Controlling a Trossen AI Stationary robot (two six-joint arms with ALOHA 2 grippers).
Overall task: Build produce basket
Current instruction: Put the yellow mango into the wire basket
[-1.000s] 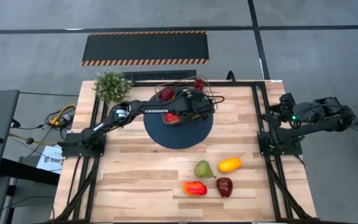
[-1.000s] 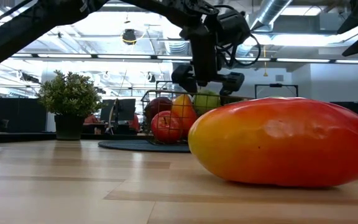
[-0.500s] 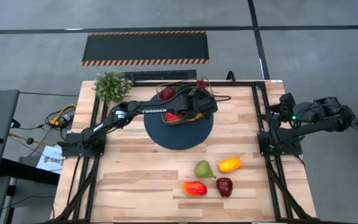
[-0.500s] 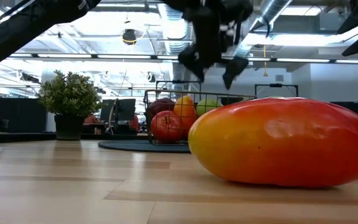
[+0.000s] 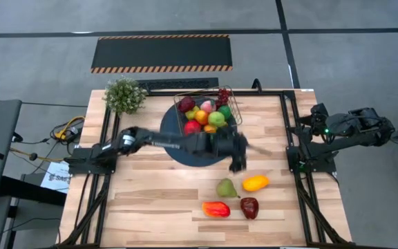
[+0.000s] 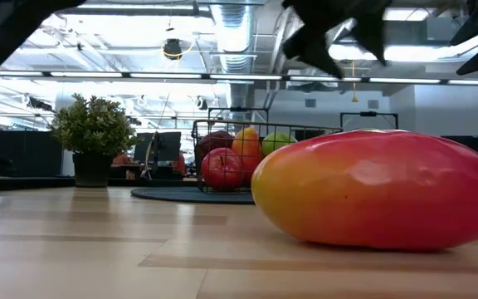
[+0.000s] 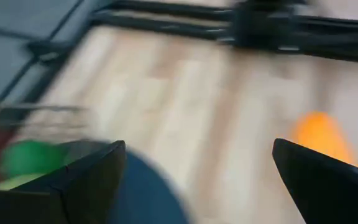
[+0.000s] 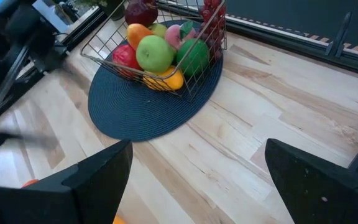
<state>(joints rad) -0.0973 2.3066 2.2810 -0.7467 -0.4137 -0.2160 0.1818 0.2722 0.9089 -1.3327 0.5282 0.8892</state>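
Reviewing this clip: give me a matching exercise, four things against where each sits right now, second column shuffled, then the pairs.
Things:
1. green pear
2. basket
3. potted plant
4. right gripper

Places:
A. far left corner of the table
B. on the dark blue mat
C. parked at the right edge of the table
D. loose on the wood, beside the orange mango

Pairs: 1-D, 2-B, 3-A, 4-C
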